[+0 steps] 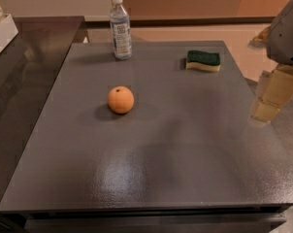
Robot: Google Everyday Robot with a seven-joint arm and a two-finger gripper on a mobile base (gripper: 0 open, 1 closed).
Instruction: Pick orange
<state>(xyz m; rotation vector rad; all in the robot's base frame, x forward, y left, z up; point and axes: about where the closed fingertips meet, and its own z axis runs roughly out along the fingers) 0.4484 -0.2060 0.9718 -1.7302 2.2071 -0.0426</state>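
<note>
Hanging by the table (185, 169) edge, the gripper (266, 109) (grip unclear) is far from orange (121, 100).

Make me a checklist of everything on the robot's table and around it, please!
Surface: dark grey table, flat, with a shiny patch near the front.
Job's things: orange sits left of the middle, stem dimple up, nothing touching it.
Clutter: water bottle stands upright at the back; green and yellow sponge lies at the back right.
Grippers: gripper hangs at the table's right edge, far from the orange, holding nothing.
Cables: a black, cable-like curve at the top right corner.
Surroundings: dark counter on the left; tan floor behind.
</note>
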